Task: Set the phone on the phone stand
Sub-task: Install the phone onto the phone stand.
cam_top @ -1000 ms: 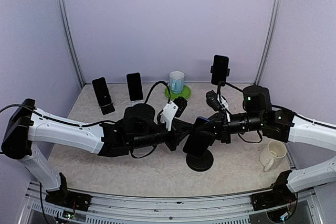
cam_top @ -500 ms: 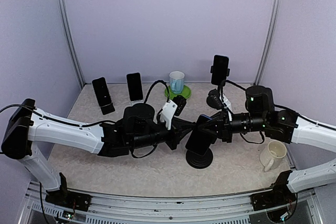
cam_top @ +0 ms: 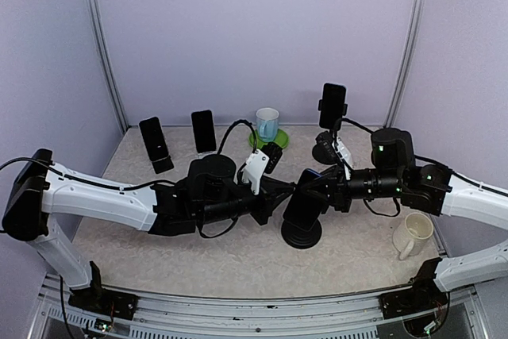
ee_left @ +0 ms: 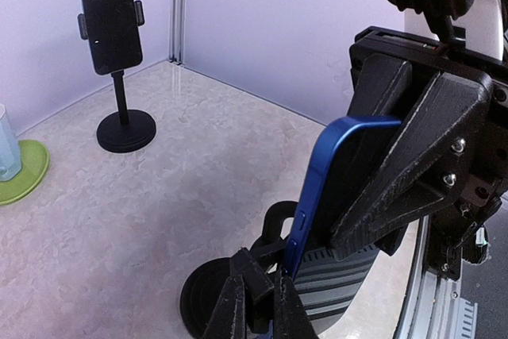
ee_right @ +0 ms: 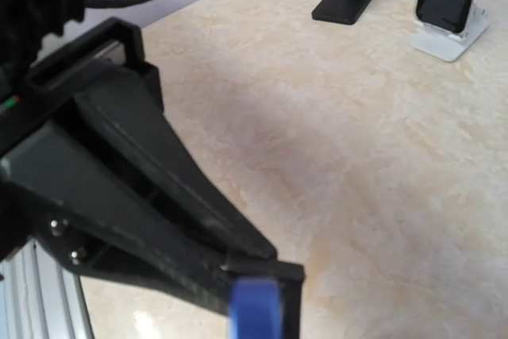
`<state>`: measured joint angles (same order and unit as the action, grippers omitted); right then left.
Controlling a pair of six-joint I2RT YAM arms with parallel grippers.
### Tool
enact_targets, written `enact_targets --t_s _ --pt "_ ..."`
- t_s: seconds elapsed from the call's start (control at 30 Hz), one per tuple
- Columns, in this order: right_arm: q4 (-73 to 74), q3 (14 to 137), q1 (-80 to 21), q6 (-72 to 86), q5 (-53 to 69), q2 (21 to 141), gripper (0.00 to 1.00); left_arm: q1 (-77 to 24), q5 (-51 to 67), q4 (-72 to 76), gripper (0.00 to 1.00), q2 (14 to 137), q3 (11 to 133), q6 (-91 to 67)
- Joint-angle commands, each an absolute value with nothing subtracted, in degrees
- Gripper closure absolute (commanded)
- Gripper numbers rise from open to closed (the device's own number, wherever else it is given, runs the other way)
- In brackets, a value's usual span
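Near: round black phone stand point(cam_top: 300, 236), cradle already filled. In it the blue phone point(ee_left: 327, 184), close to upright with its lower edge at the cradle, clamped across its thickness by the right gripper point(cam_top: 324, 190); left gripper point(ee_left: 258, 311) jaws nearly together at the phone's left edge, whether pinching it unclear. Change over the last second: phone slightly higher and more upright, both grips unaltered, judged a shifting of phone and stand together; far tall stand point(cam_top: 332, 105) untouched.
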<state>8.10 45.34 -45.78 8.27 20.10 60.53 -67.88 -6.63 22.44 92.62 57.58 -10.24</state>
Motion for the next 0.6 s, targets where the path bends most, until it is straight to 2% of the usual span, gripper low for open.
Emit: enact_targets --t_s 0.0,0.57 --pt "15.1 45.7 -43.2 5.7 3.3 61.0 1.0 -68.5 -3.7 24.3 1.0 87.5 59.3 -10.4" --pt "15.0 46.9 -43.2 6.1 4.0 63.2 1.0 -69.6 -0.1 25.1 1.0 89.6 60.5 -10.3"
